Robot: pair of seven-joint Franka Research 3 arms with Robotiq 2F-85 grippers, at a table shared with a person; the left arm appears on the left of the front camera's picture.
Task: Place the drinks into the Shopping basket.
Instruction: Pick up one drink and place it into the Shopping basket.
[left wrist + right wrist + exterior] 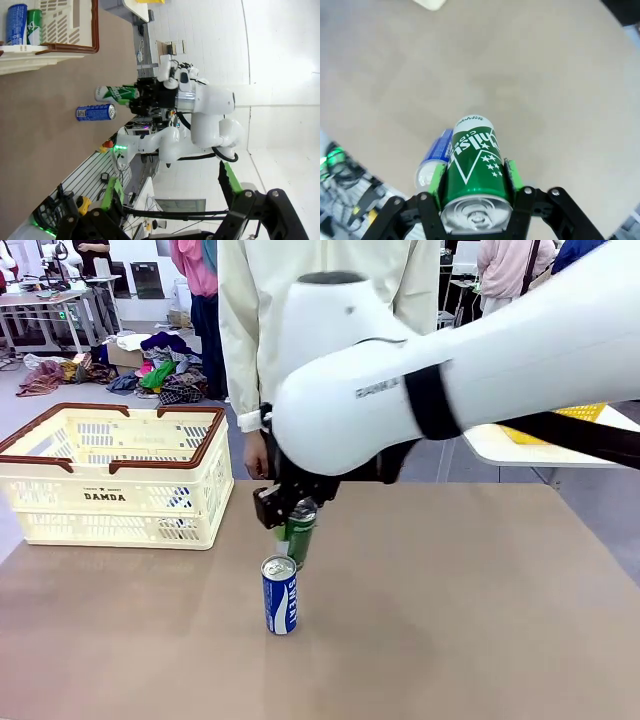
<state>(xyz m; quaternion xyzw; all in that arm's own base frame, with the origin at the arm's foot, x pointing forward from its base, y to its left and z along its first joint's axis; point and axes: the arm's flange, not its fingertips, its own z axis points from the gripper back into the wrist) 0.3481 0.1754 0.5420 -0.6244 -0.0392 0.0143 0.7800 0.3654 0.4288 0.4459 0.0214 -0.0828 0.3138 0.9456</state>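
My right gripper [284, 508] is shut on a green can [298, 536] near its silver top, at mid table. In the right wrist view the green pads [512, 175] clamp both sides of the green can [474, 162]. A blue can [280, 595] stands upright on the table just in front of it and shows beside it from the wrist [434, 159]. The green can is held clear of the table. The cream Shopping basket [105, 496] with a brown rim sits at the far left. My left gripper [170, 187] is open, far from both cans [117, 93].
A person stands at the far edge behind the right arm, one hand [255, 454] hanging near the table. In the left wrist view another blue can [17, 23] and green can [34, 26] show at the basket [70, 48]. Bare brown tabletop [450, 620] lies to the right.
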